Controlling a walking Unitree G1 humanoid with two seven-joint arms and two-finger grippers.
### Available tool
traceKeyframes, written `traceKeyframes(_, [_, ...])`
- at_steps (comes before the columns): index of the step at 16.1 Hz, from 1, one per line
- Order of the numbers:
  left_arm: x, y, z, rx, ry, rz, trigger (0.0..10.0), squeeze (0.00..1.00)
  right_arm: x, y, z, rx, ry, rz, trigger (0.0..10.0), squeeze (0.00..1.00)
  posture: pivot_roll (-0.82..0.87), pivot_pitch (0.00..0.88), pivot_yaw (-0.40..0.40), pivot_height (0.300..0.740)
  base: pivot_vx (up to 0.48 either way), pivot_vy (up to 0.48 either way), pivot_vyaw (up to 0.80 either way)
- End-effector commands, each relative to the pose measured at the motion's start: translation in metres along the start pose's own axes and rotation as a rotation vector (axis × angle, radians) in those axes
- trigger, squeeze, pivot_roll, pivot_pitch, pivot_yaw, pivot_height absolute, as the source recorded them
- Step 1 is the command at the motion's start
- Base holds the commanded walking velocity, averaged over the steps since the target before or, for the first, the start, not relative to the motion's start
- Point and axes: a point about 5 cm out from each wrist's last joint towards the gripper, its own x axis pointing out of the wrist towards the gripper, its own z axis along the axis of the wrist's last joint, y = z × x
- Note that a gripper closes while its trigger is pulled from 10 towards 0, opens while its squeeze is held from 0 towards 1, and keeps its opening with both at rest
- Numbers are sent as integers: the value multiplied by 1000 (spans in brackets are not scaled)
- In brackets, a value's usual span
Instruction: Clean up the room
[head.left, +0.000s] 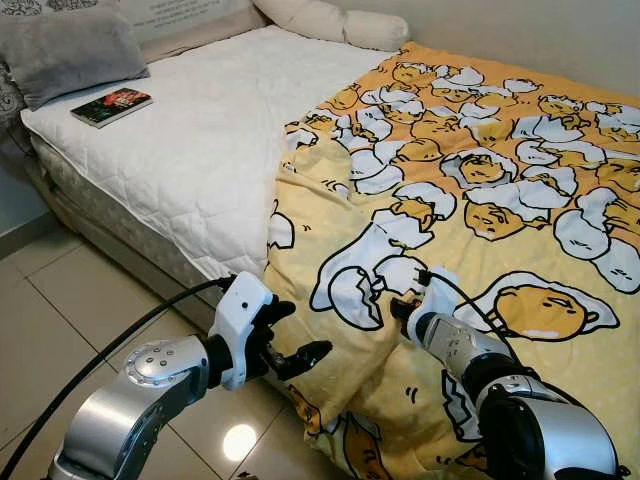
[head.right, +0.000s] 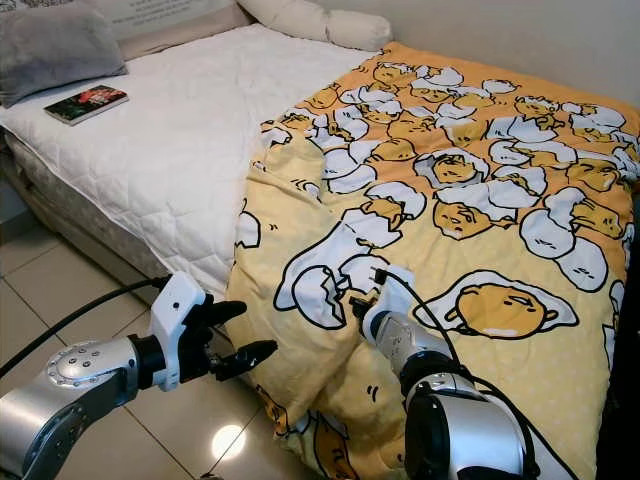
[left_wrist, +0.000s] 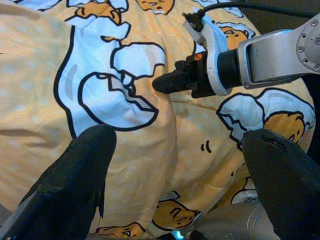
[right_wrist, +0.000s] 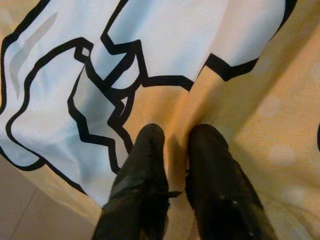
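Note:
A yellow blanket (head.left: 500, 150) printed with egg cartoons covers the right part of the bed, and its near edge hangs over the bed's side toward the floor. My right gripper (head.left: 401, 309) is shut on a raised fold of this blanket (right_wrist: 235, 100) near the front edge; the right wrist view shows cloth pinched between the two black fingers (right_wrist: 145, 155). My left gripper (head.left: 298, 334) stands open just left of the hanging blanket edge, holding nothing. In the left wrist view its fingers (left_wrist: 85, 170) spread wide in front of the blanket (left_wrist: 45, 75), with the right gripper (left_wrist: 164, 83) beyond.
The bare white quilted mattress (head.left: 200, 130) lies to the left, with a book (head.left: 111, 105) near a grey pillow (head.left: 70, 50). White pillows (head.left: 335, 22) rest along the headboard end. Beige floor tiles (head.left: 60, 320) stretch out left of the bed.

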Motion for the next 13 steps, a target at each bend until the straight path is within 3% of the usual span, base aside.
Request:
traceKeyframes(1, [-1,2,2,6,6,4,10000,812,0,3,5,5,-10,8,0,0,-85,0,-30,740,0,0,0])
traceKeyframes(8, [0,8,-1,29,15,51,10000,816,0,8,7,-6,-17,60,0,0,-98,0,-17,740,0,0,0])
traceKeyframes(11, [-1,20,3,65,-4,146,10000,816,0,26,13,-36,-17,183,0,0,-107,0,-14,740,0,0,0])
traceKeyframes(12, [-1,28,-1,166,51,217,10000,824,0,41,18,-48,-20,279,0,0,-105,0,-15,740,0,0,0])
traceKeyframes(13, [0,30,-2,178,53,235,10000,820,-1,45,19,-54,-22,298,0,0,-107,0,-14,740,0,0,0])
